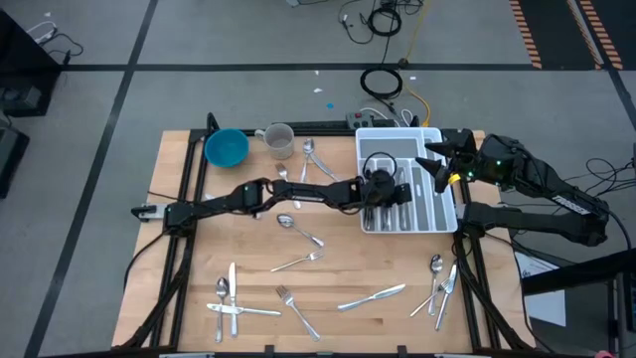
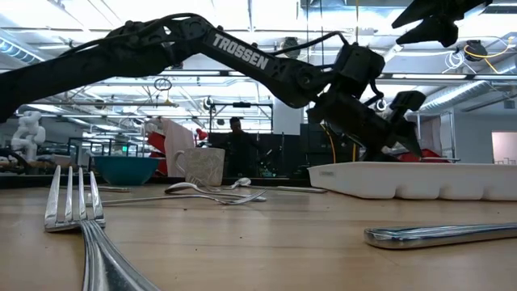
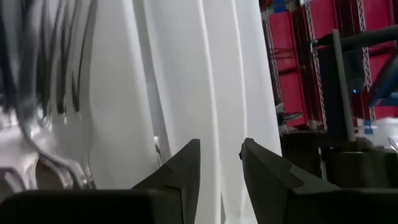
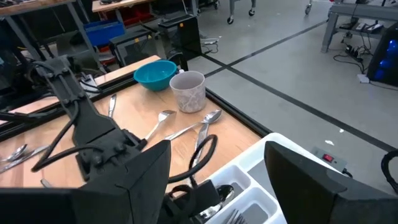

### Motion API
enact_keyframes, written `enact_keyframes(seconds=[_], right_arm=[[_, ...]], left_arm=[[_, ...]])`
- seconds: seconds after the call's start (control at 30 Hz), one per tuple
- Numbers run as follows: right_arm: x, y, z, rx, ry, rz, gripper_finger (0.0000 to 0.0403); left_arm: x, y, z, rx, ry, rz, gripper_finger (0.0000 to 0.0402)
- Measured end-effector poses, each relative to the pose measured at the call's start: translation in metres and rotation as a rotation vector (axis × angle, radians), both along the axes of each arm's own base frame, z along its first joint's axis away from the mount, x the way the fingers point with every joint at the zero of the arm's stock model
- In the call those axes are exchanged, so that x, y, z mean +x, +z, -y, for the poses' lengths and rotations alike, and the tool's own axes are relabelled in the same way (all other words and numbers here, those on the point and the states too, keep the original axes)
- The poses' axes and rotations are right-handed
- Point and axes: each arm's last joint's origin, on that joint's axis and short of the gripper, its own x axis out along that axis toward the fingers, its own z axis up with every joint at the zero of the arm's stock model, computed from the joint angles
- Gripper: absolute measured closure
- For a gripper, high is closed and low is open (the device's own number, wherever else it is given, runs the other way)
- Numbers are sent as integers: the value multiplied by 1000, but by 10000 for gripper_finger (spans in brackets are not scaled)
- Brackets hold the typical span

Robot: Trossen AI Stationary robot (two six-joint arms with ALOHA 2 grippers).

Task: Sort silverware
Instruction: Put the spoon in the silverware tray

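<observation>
The left gripper (image 1: pixel 405 192), fingers parted and empty over the white tray (image 1: pixel 446 214), suits pinching the stiff, slippery silverware (image 1: pixel 372 296) mid-handle.

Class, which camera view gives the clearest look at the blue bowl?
The right wrist view: the blue bowl shows close, with its inside visible. The high view shows it small; the low view only side-on, far off; the left wrist view not at all.
</observation>
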Motion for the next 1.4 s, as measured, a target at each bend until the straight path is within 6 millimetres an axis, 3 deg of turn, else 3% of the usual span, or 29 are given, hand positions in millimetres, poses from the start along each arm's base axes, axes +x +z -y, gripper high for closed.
enact_keyframes(seconds=[0.1,0.3,0.43,0.53,0.67,0.77,0.87,1.0,1.2,1.4], right_arm=[[0,2,0,-11,1,16,151],[-2,10,0,-61,7,66,151],[-12,32,-3,-120,-16,94,151],[-26,51,-7,-166,-59,97,151],[-44,68,-11,-201,-133,75,151],[-49,65,-10,-206,-223,-9,151],[-45,56,-6,-182,-298,-115,151],[-11,42,6,-132,-286,-232,151],[75,10,37,-74,-209,-444,151],[158,-23,69,-30,-86,-496,151]], left_arm=[[0,11,-9,-9,-34,45,280],[-4,58,-18,3,-90,167,279],[-9,79,-22,8,-176,180,279],[-20,115,-30,116,-289,222,280],[-45,164,-40,364,-459,165,285],[-76,192,-43,520,-540,-19,285],[-119,235,-42,669,-571,-187,285],[-184,298,-27,800,-553,-306,285],[-284,380,10,867,-409,-268,285],[-377,426,43,931,-270,-206,285]])
